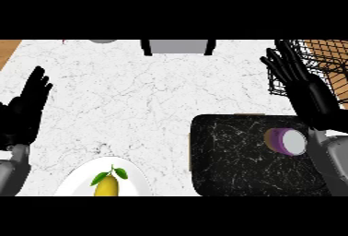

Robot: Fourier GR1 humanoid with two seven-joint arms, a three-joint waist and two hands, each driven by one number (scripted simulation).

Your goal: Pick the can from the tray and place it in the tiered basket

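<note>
One can [286,141] lies just below right hand [307,94].

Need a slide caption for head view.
Purple can lies on the dark tray; open right hand above it, near wire basket.

The white plate [129,177] and the yellow fruit [107,186] on it run off the frame's lower edge. The wire basket [319,60] at upper right is cut by the right edge and partly hidden behind the right hand [316,99]. The right forearm covers the black tray's [231,156] right rim.
</note>
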